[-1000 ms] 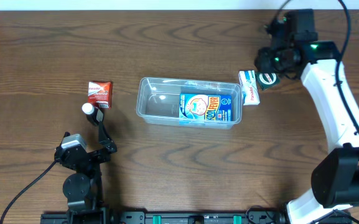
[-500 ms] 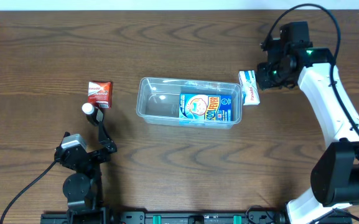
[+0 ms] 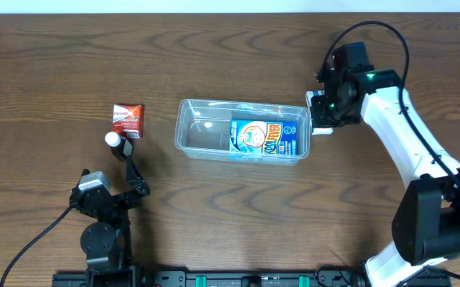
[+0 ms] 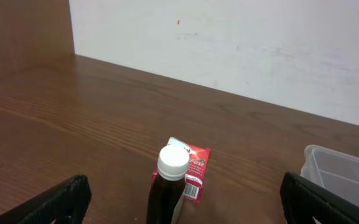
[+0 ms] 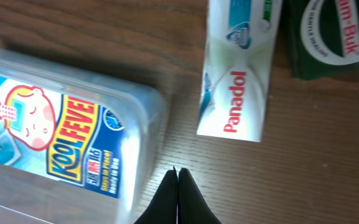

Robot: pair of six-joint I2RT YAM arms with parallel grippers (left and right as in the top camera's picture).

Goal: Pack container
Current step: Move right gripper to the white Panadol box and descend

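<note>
The clear container [image 3: 202, 131] lies mid-table with a blue Kool Fever box [image 3: 265, 137] inside it. A white Panadol box [image 3: 318, 115] lies just outside its right end. My right gripper [image 3: 331, 102] hovers over that box, shut and empty. In the right wrist view its closed tips [image 5: 178, 172] sit over bare table between the container's corner [image 5: 151, 115] and the Panadol box [image 5: 238, 74], with a green tin [image 5: 335, 37] beyond. My left gripper [image 4: 184, 183] is open, with a white-capped dark bottle [image 4: 170, 186] and a red box [image 4: 195, 168] ahead of it.
The bottle [image 3: 114, 141] and red box [image 3: 127, 119] stand left of the container, just ahead of the left gripper [image 3: 127, 169]. A white wall runs along the table's far edge in the left wrist view. The green tin is hidden under the right arm in the overhead view.
My right gripper has moved left toward the container's right end and now covers the green tin and part of the Panadol box. The left arm has not moved.
</note>
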